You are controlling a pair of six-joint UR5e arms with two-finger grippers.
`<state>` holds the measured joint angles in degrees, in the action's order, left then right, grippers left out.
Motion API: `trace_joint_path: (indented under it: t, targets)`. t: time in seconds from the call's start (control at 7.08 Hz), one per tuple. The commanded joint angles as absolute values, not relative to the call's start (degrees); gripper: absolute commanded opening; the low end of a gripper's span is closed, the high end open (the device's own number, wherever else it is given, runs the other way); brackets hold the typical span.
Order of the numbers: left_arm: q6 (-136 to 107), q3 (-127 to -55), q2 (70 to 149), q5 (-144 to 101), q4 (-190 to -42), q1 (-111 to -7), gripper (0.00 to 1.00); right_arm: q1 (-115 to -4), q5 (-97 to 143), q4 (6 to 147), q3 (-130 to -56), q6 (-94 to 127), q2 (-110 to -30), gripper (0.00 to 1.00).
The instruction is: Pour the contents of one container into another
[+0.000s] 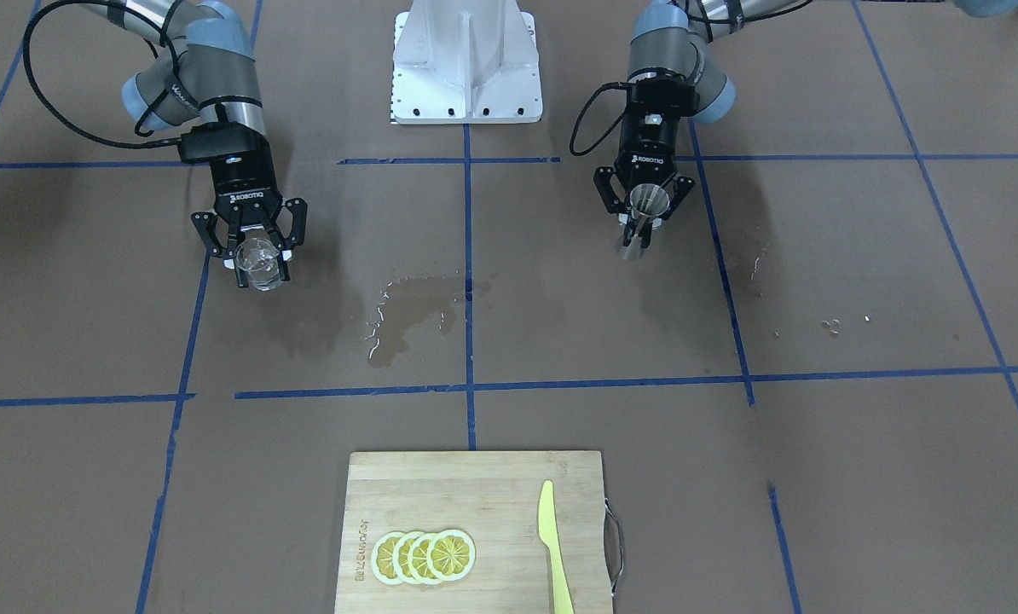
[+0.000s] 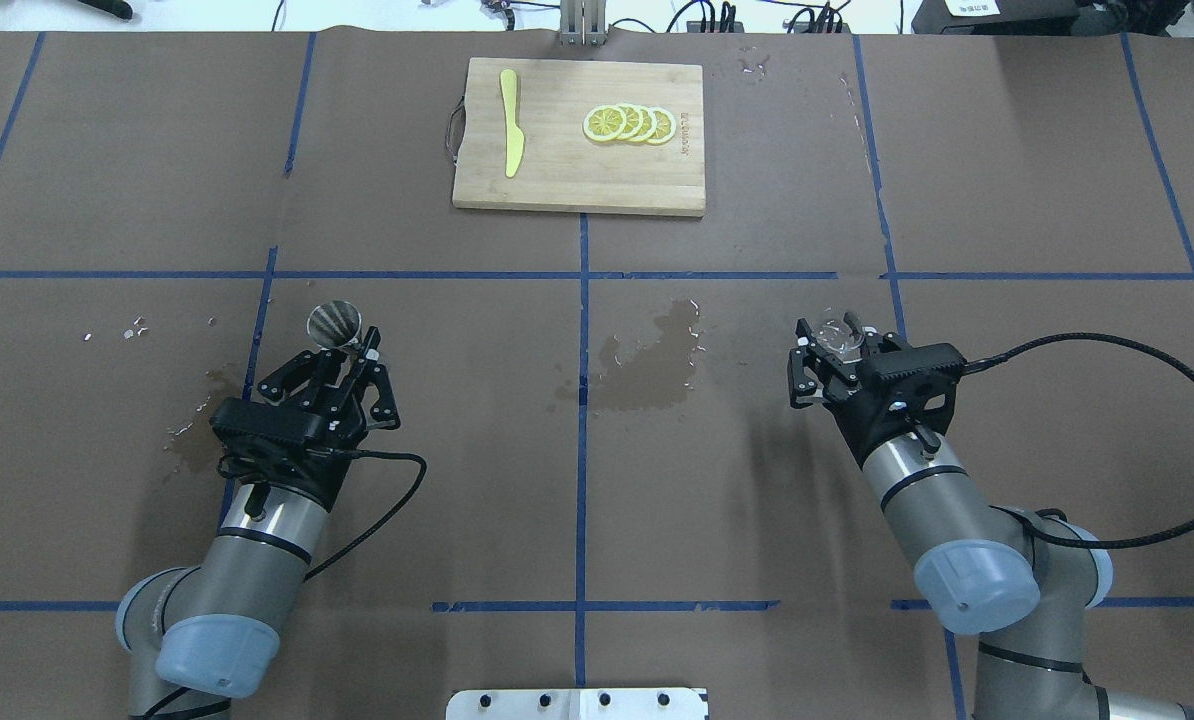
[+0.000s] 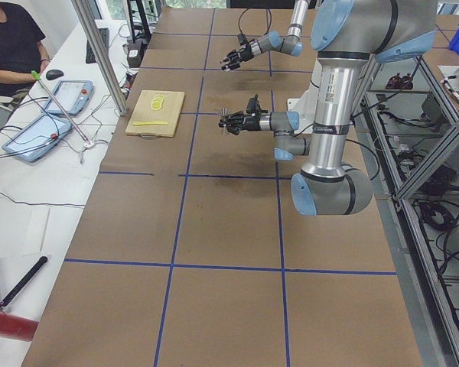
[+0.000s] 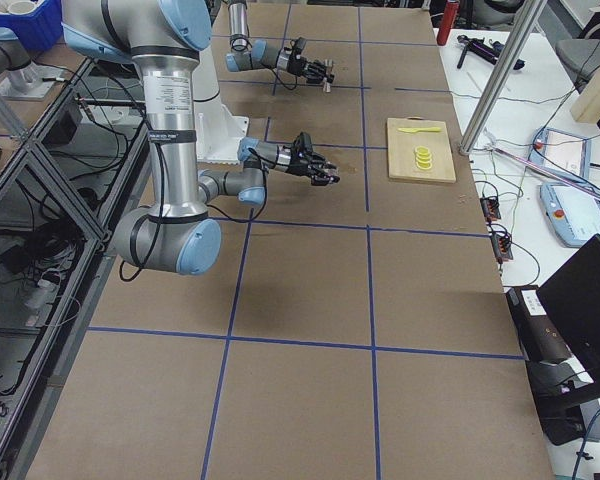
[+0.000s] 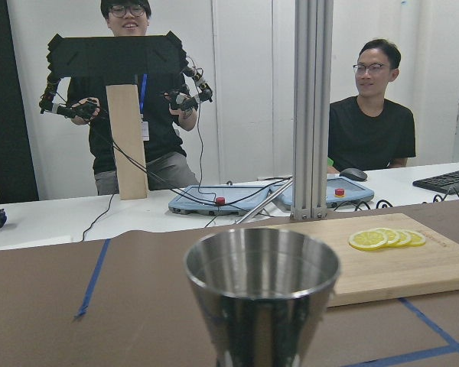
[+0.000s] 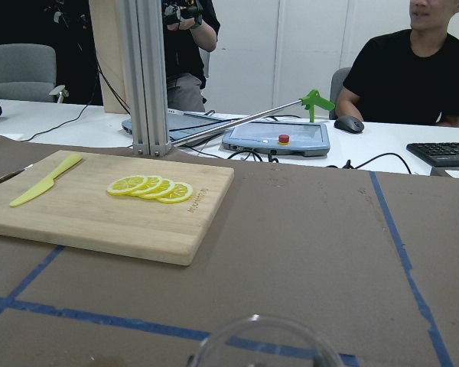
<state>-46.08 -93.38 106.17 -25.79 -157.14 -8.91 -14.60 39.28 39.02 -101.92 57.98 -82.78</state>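
The metal jigger (image 1: 650, 201) is held upright in my left gripper (image 1: 644, 225), which is shut on its narrow waist; the open top cone shows in the overhead view (image 2: 334, 322). In the left wrist view the jigger's rim (image 5: 262, 264) fills the lower middle. The clear glass cup (image 1: 263, 271) sits between the fingers of my right gripper (image 1: 256, 251), shut on it. Overhead, the cup (image 2: 837, 336) is far to the right of the jigger, about half a table apart. Only the cup's rim (image 6: 264, 342) shows in the right wrist view. I cannot tell whether either vessel holds liquid.
A wet spill (image 2: 652, 355) darkens the paper between the arms, with smaller wet marks (image 2: 197, 440) near the left arm. A wooden cutting board (image 2: 577, 180) at the far side carries lemon slices (image 2: 629, 123) and a yellow knife (image 2: 510, 135). The white robot base (image 1: 466, 68) stands at the table's edge on my side, between the arms.
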Motion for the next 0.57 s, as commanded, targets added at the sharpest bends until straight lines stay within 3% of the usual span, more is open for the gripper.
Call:
trace_joint_path:
  t: [0.0,0.42]
  targets:
    - [-45.62,-90.01,110.21,-29.33,-157.32,-8.44,0.0,-14.42,39.46,50.42,-109.05,57.13,-80.25,0.08]
    - [-40.82,-89.21,114.24,-42.95,-157.85,-10.81,0.0,-14.24,40.6,58.78,-109.42,54.41,-71.31,0.06]
